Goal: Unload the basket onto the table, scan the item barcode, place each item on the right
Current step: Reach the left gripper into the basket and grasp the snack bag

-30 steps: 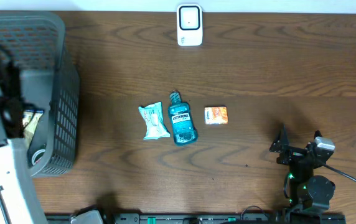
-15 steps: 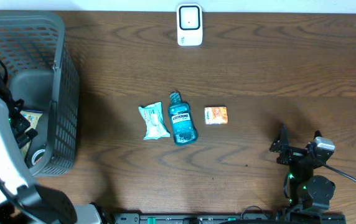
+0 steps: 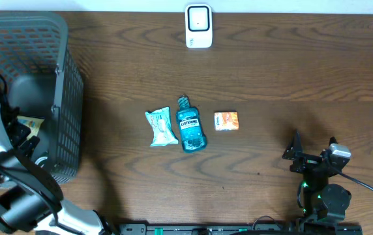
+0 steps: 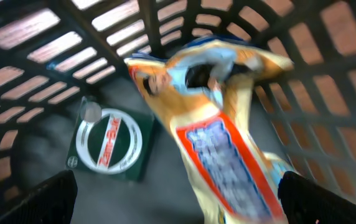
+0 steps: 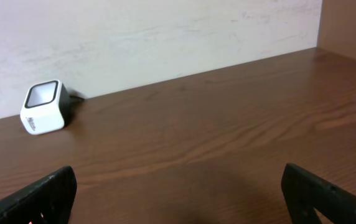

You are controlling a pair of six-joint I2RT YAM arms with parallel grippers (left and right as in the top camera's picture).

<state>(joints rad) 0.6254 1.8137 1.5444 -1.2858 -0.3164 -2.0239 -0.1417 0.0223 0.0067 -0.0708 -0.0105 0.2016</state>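
Bottle (image 3: 190, 130) label reads Listerine — green tin (image 4: 111, 144) lettering blurred

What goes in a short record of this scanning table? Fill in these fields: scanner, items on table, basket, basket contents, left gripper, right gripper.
scanner: white, at the far edge
items on table: pale green packet, blue mouthwash bottle, small orange box, in a row mid-table
basket: grey, at the left end
basket contents: yellow snack bag, flat dark green item with a round label
left gripper: open, inside the basket over the yellow snack bag
right gripper: open, empty, near the right front
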